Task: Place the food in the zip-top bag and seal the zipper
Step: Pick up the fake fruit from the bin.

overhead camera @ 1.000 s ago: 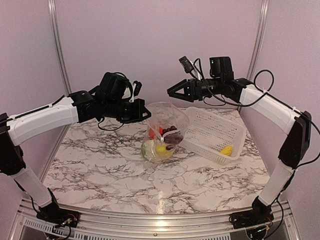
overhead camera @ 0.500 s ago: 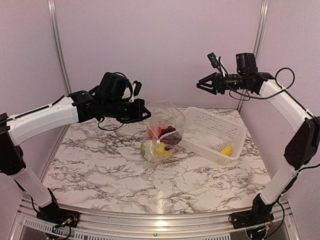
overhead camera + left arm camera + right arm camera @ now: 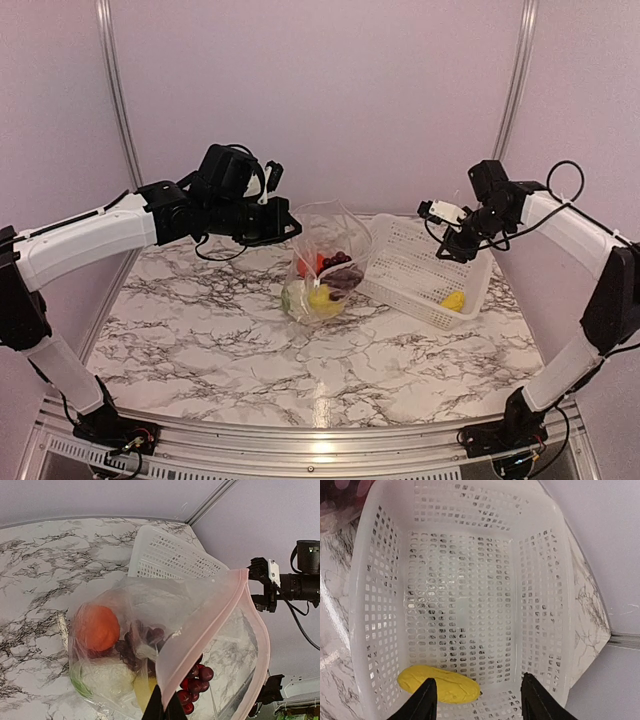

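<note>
Yellow piece (image 3: pixel 438 685) alone in basket (image 3: pixel 357 605); other produce (image 3: pixel 96 627) inside bag (image 3: pixel 210 625).

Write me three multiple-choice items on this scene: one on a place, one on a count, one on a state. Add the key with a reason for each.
1. What does the right gripper hang over?
A. bare marble
B. a red bowl
C. the white basket

2. How many food pieces lie in that basket?
A. none
B. one
C. three

3. How is the mouth of the zip-top bag?
A. open, its pink rim pinched by the left gripper
B. zipped shut
C. folded flat on the table

Key:
1 C, the right wrist view looks straight down into the basket between open fingers.
2 B, only the yellow piece lies on its floor.
3 A, the left wrist view shows the pink rim spread wide.
</note>
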`<state>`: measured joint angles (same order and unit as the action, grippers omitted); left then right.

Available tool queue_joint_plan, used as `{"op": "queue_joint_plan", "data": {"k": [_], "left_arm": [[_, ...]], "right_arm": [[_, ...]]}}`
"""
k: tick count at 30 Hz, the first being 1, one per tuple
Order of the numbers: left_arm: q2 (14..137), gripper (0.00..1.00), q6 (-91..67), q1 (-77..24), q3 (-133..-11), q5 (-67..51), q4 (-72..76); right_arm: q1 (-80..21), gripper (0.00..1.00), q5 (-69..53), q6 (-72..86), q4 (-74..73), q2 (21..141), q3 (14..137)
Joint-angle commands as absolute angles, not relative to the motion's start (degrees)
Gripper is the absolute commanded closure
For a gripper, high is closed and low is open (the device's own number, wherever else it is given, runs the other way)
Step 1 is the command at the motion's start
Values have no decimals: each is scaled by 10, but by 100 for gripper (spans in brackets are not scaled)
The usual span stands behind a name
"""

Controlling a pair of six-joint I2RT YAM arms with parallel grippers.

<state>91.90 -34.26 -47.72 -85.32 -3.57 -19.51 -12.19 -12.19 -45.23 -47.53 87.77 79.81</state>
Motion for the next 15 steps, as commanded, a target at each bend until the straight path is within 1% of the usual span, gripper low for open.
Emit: {"op": "queue_joint_plan", "data": {"k": [1,4,8,15], "left_arm": [[919,100,-340,-473,-852,-37,-182],[916,100,-341,-474,-849,-38,-181],[913,100,-342,-473,-847,-39,-182],[900,100,-346,-474,-836,-39,-178]], "right_arm": [[-117,41,-23,-612,-547,878,758],[-116,34,-15,-661,-560,884,732],[-116,28,-27,-713,-558,890,715],[-117,25,28,-758,-547,955,709]]}}
